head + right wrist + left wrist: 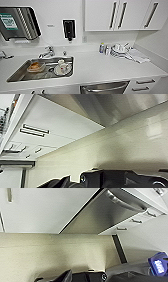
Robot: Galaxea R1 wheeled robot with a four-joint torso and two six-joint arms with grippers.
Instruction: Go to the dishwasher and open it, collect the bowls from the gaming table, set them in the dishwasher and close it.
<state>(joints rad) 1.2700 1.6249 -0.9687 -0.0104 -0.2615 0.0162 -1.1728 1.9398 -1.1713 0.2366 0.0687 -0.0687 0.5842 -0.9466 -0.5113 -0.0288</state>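
The dishwasher (105, 88) sat closed under the white worktop (100, 67), just right of the sink (15, 75), its steel bar handle (106, 89) running along the top edge of the brushed front. In the left wrist view its stainless door (100, 215) lay flush between white cabinet fronts (40, 208), above a pale floor (55, 253). Drawers (145, 84) stood beside it on the right. The sink held a cup on a plate (62, 68) and a dish (35, 66). Stacked crockery (118, 50) and a cloth (137, 56) rested further right on the worktop, below the wall cupboards (122, 15). Whether either arm's fingers were wide or narrow could not be told.
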